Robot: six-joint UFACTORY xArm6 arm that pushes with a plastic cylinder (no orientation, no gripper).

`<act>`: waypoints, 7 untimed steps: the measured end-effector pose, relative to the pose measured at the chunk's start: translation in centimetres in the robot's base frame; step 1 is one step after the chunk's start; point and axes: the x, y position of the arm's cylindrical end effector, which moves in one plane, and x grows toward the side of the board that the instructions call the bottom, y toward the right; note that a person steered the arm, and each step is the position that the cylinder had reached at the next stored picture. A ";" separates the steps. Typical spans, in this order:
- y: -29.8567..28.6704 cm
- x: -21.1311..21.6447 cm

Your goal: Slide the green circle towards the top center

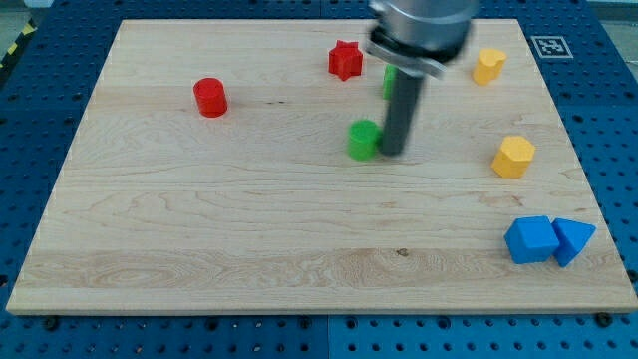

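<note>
A green block (364, 139), round as far as I can tell, lies near the middle of the wooden board (199, 219). My tip (391, 153) is moving low over the board right beside that block's right side, touching it or nearly so. A second green block (388, 82) shows only as a sliver behind the rod, toward the view's top, and its shape is hidden. The arm's grey body (419, 30) covers part of the board's top, right of center.
A red star (345, 60) lies above and left of the green block. A red cylinder (210, 97) is at the upper left. Two yellow blocks (488, 65) (513, 157) are at the right. A blue cube (530, 239) and a blue triangle (573, 239) sit at the lower right.
</note>
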 end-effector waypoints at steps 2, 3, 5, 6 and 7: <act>2.5 5.1; -5.0 0.5; -7.7 -3.2; -8.4 -4.1; -10.5 -10.8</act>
